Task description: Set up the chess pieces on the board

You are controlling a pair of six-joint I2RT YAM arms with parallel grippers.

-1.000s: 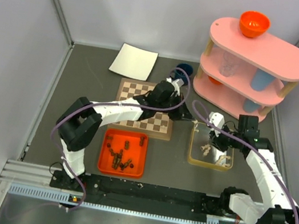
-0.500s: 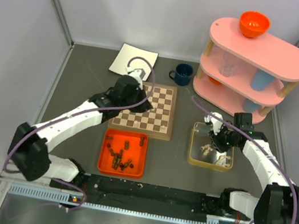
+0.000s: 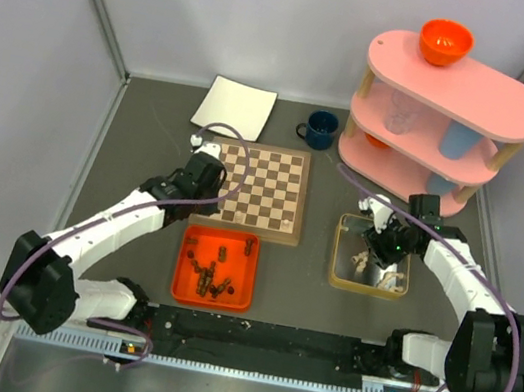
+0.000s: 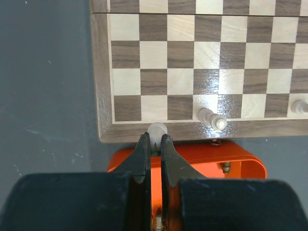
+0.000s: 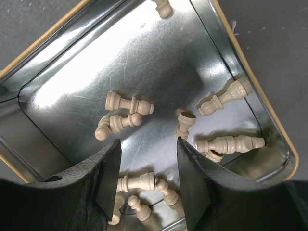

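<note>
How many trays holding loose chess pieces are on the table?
2. An orange plastic tray of dark brown pieces sits at the near edge of the wooden chessboard; a shiny metal tray with a tan rim, holding pale pieces, lies to the board's right.

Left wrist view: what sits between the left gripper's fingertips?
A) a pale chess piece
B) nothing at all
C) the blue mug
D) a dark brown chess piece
A: the left gripper is shut on a pale chess piece, whose rounded top shows just above the fingertips, at the near edge of the board.
</note>
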